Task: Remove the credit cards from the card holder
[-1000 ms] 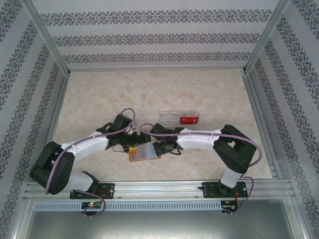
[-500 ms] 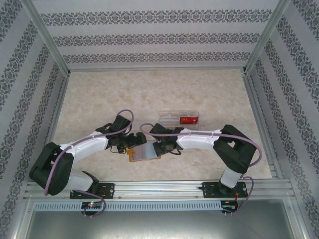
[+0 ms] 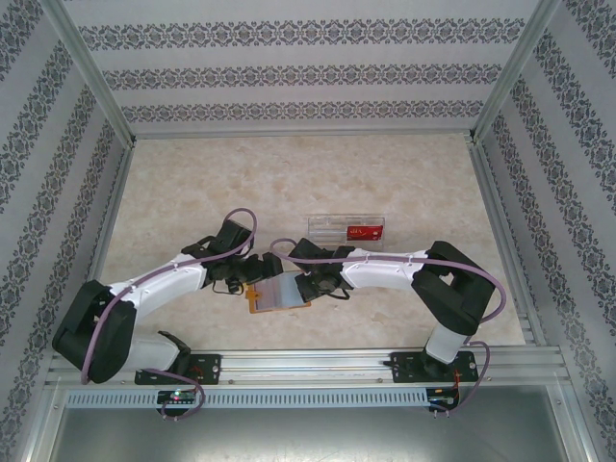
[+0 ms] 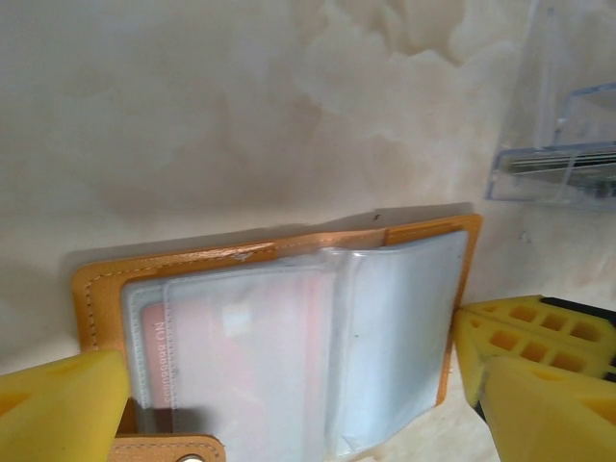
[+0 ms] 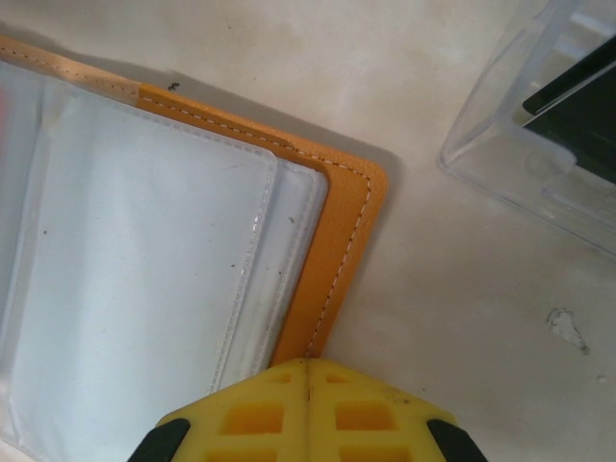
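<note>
The left gripper point(image 4: 284, 377) stands wide open, its blocky yellow fingers point(image 4: 60, 409) well apart on either side of the flat orange-tan leather-like folding card holder point(image 4: 192, 265). The holder lies opened out on the pale marbled table point(image 4: 241, 115), and its grey translucent pockets fill the space between those jaws. Through the pocket nearer the left-hand finger a thin pale rectangular credit card point(image 4: 245, 351) shows (pinkish-white behind the plastic, with small print along one edge); it sits inside its sleeve.

The right gripper point(image 5: 308, 371) is closed, its two yellow fingers brought together. Their tips meet at the stitched orange border at the holder's outer corner; whether they pinch the edge or press down there I cannot tell. Beyond and to one side of these jaws, apart from the holder, stands a clear plastic compartment tray point(image 5: 500, 164) with a thin black card point(image 5: 587, 106) in it.
</note>
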Robot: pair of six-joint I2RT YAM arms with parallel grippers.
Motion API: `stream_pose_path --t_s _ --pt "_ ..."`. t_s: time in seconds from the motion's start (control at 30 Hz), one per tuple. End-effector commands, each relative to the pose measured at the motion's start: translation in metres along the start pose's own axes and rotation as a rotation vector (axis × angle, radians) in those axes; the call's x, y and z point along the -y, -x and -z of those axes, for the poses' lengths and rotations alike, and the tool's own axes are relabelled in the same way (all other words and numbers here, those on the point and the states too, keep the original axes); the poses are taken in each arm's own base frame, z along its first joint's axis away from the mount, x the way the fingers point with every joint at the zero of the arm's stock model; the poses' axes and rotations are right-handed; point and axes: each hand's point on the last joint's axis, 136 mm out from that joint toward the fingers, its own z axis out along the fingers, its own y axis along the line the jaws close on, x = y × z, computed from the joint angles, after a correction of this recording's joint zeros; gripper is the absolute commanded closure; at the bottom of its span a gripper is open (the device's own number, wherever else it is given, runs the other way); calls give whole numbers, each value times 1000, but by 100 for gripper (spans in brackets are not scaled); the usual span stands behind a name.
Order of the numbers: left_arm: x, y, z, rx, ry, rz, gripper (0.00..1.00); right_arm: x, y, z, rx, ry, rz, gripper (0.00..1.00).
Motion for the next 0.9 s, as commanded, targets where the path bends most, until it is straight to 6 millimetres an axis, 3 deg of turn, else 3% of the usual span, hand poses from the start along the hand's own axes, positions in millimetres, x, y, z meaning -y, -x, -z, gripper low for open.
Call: stream_pose_path --t_s 0.0,0.57,0.87 --pt "6 5 5 5 -21 -20 6 2 -17 -13 -61 -20 2 96" --pt "0 -10 -22 -103 -26 -4 7 2 -17 -13 -63 -21 0 96" --pt "25 -6 -22 -101 -111 -20 7 3 -18 -14 -65 -24 2 96"
